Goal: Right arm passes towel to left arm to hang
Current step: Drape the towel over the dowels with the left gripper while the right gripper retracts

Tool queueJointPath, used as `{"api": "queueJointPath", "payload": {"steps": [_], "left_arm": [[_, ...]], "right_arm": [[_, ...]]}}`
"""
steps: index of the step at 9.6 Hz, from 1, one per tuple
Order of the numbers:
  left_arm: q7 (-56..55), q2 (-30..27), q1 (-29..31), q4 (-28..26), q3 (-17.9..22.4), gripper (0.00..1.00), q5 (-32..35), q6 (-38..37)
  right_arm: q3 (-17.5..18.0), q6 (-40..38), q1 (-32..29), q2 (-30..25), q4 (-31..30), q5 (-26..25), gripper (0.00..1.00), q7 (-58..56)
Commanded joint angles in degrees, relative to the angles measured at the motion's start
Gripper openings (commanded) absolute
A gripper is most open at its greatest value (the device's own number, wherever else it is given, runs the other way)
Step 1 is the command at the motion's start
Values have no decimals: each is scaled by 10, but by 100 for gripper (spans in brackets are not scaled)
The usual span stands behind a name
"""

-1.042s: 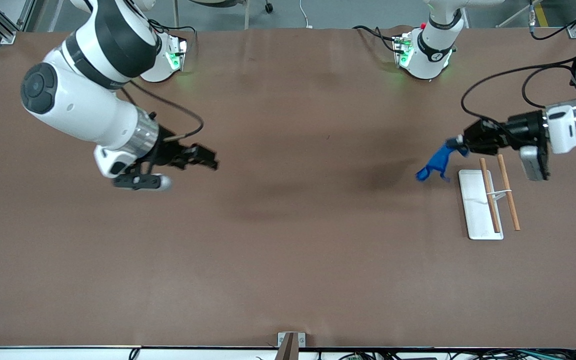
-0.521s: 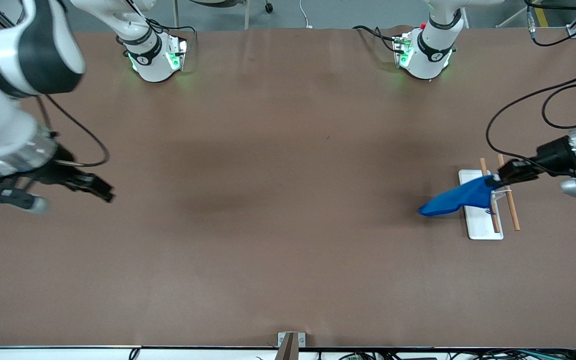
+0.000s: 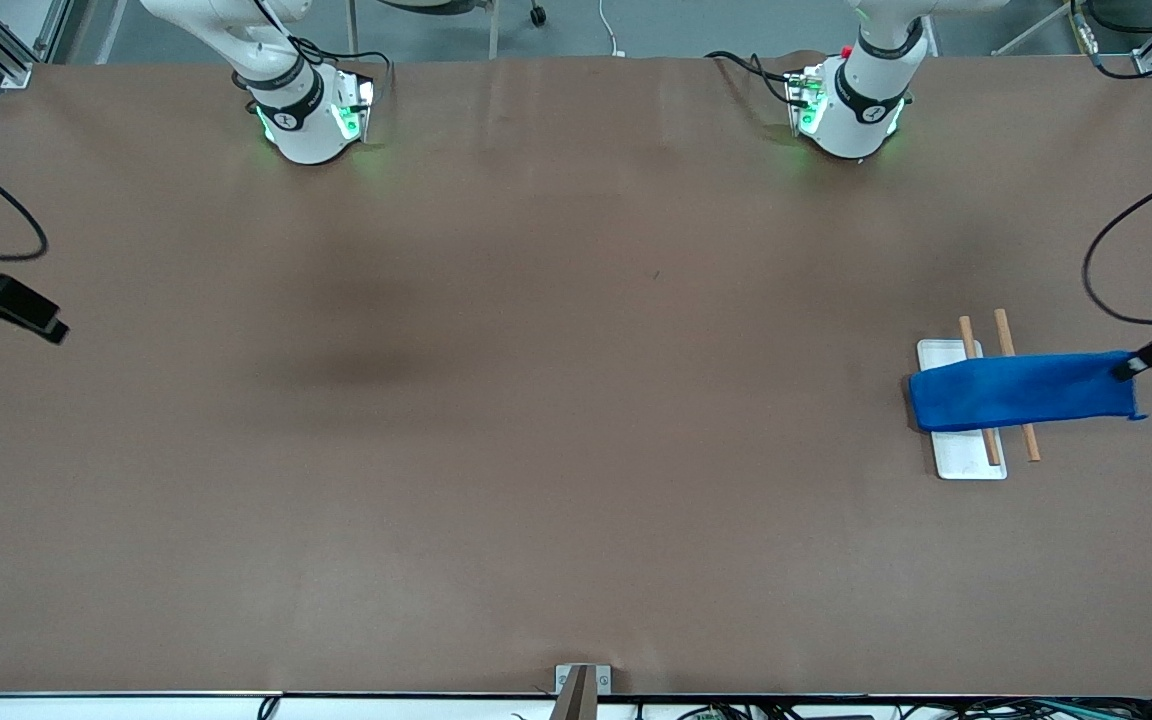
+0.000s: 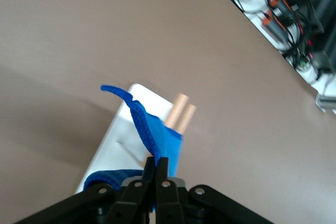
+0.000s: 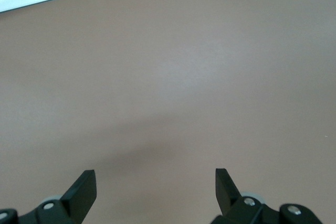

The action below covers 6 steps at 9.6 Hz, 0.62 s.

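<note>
The bright blue towel [image 3: 1021, 392] is stretched out across the two wooden rods [image 3: 1015, 343] of the white rack [image 3: 961, 455] at the left arm's end of the table. My left gripper [image 3: 1131, 368] is shut on the towel's end at the rack's outer side; the wrist view shows its fingers [image 4: 156, 167] pinching the blue towel [image 4: 157, 140] over the rack [image 4: 118, 140]. My right gripper [image 3: 48, 328] is open and empty at the right arm's edge of the table; its wrist view [image 5: 156, 182] shows only bare table.
The brown table [image 3: 556, 400] holds nothing else. Both arm bases [image 3: 301, 110] stand along its edge farthest from the front camera. A small metal bracket [image 3: 581, 680] sits at the nearest edge.
My left gripper pulled the towel from beside the rack across both rods toward the table's end, spreading it flat. My right arm swung away from the table's middle to its own edge.
</note>
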Motion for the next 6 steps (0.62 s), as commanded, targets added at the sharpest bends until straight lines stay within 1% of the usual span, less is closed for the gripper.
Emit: {"api": "queueJointPath", "payload": {"steps": [1,3,4,5,6], "left_arm": [[-13,30,-6,-9,3,0,8,37],[-19,48,-7,-11,2,1,1,42],[-45,50,-7,-13,2,2,1,40],[-87,50,-6,-13,3,19,1,36],[-111,54,-7,-13,3,92,3,37]], "right_arm": [[-4,-27,-24,-24,-11,0,100,-44],[-11,-39,-25,-29,-10,0,100,-46],[-13,-42,-24,-24,20,-7,100,-53],[-13,-57,-23,-23,35,-7,100,-66],[-13,-58,-21,-23,40,-7,100,-72]]}}
